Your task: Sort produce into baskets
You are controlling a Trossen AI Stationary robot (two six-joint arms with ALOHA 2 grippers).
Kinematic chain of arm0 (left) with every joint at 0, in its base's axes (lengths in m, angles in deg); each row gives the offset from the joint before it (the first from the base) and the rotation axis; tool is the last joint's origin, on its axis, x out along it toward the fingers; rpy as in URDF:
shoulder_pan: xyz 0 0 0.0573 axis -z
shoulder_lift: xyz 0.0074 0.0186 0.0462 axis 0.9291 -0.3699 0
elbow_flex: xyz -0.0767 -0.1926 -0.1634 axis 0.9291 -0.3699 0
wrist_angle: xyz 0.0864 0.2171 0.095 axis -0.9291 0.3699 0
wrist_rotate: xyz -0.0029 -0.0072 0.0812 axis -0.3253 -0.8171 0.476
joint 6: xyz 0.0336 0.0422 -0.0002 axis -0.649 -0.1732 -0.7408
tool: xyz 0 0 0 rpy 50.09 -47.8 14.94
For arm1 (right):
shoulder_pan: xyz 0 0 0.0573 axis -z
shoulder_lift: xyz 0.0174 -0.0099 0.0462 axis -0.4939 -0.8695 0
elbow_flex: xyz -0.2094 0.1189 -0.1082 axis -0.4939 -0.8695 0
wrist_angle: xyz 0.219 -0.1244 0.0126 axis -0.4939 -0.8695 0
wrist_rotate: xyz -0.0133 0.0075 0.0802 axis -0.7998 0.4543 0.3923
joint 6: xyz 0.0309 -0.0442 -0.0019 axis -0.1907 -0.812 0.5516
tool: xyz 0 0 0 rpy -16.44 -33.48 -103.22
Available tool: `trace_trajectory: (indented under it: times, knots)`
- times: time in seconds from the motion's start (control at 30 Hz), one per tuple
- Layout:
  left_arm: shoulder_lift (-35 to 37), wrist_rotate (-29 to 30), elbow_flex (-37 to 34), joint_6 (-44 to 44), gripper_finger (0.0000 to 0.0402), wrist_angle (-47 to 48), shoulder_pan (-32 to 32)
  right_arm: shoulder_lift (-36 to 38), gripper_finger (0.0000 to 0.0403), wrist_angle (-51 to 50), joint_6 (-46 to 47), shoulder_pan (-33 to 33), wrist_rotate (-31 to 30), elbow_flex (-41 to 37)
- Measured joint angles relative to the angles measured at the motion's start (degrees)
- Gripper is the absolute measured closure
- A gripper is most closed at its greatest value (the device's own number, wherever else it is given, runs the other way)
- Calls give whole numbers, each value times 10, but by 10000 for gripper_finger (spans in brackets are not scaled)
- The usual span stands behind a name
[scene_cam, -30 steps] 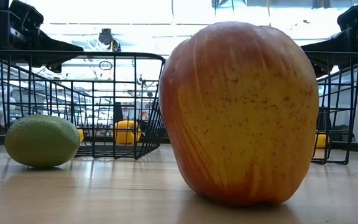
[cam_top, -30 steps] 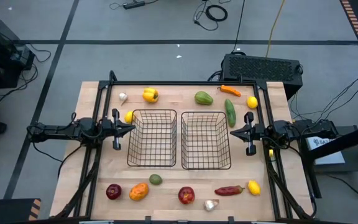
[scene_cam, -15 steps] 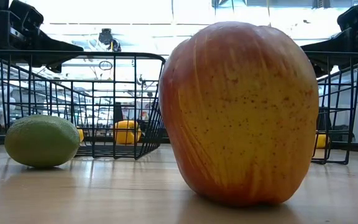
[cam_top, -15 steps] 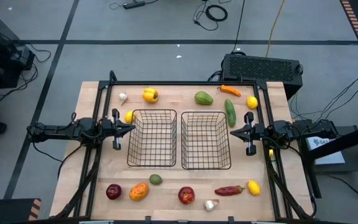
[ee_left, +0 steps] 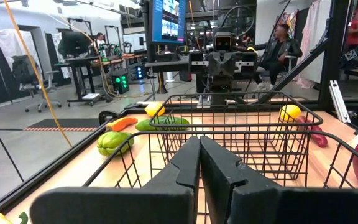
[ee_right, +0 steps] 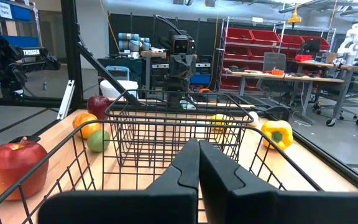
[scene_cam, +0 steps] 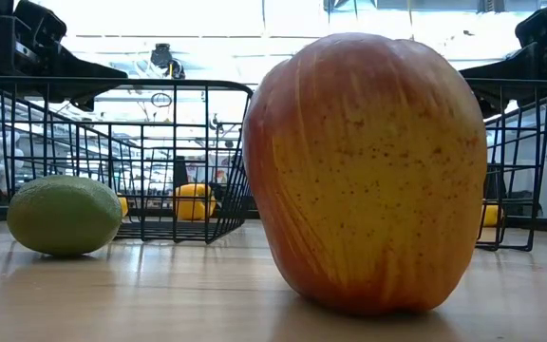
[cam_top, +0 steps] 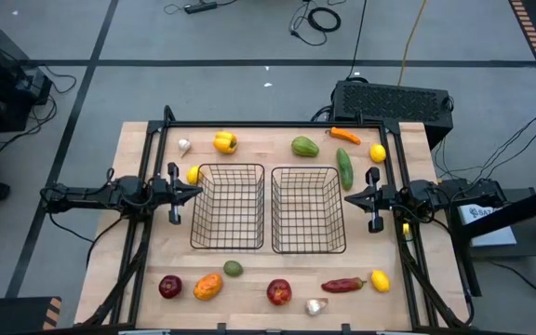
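While produce (cam_top: 279, 291) rings baskets (cam_top: 228, 207), left claw (cam_top: 194, 192), right claw (cam_top: 350, 199) closed, empty.

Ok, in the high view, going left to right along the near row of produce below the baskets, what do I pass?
Dark red apple → orange mango → green lime-like fruit → red apple → garlic bulb → long red pepper → lemon.

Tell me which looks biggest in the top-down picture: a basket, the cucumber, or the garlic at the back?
Largest to smallest, seen from above:
1. Basket; the two baskets look the same size.
2. Cucumber, long and thin.
3. Garlic, the smallest.
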Motion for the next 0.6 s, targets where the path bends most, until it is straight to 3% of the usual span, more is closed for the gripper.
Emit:
trace_trajectory:
  times: [0.6]
  knots:
    - [0,26,0,-3,381,-5,0,0,403,0,0,0,0,0]
